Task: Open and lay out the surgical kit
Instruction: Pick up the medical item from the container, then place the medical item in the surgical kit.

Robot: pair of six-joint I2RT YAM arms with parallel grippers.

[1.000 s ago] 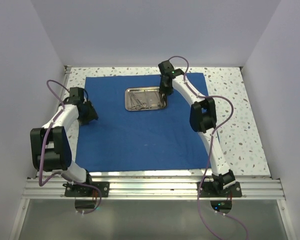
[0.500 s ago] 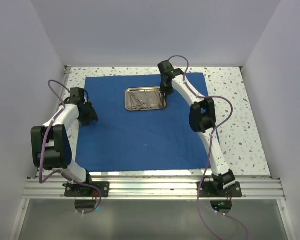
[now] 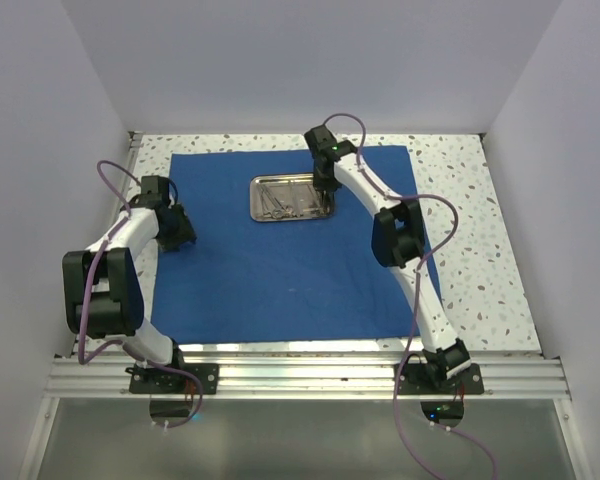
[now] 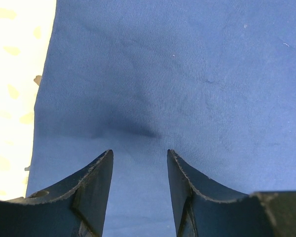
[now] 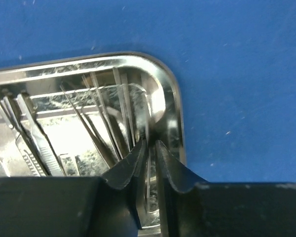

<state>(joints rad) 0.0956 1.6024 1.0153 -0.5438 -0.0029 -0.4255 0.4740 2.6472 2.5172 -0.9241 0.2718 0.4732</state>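
Note:
The royal-blue cloth [image 3: 280,270] lies spread flat on the table. The steel tray [image 3: 263,215] sits on its far middle with several thin silver instruments [image 3: 285,198] in it. My right gripper [image 3: 323,190] is down at the tray's right end. In the right wrist view its fingers [image 5: 150,143] are almost closed on a thin silver instrument just inside the tray's curved rim [image 5: 173,98]. Other instruments [image 5: 93,128] lie to the left. My left gripper [image 3: 183,233] is open and empty, low over the cloth [image 4: 187,74] near its left edge.
Speckled white tabletop [image 3: 480,220] shows around the cloth and at the left of the left wrist view [image 4: 10,98]. Grey walls enclose the table on three sides. An aluminium rail [image 3: 300,375] runs along the near edge.
My right gripper has moved slightly left at the tray's right end. The left arm has not moved.

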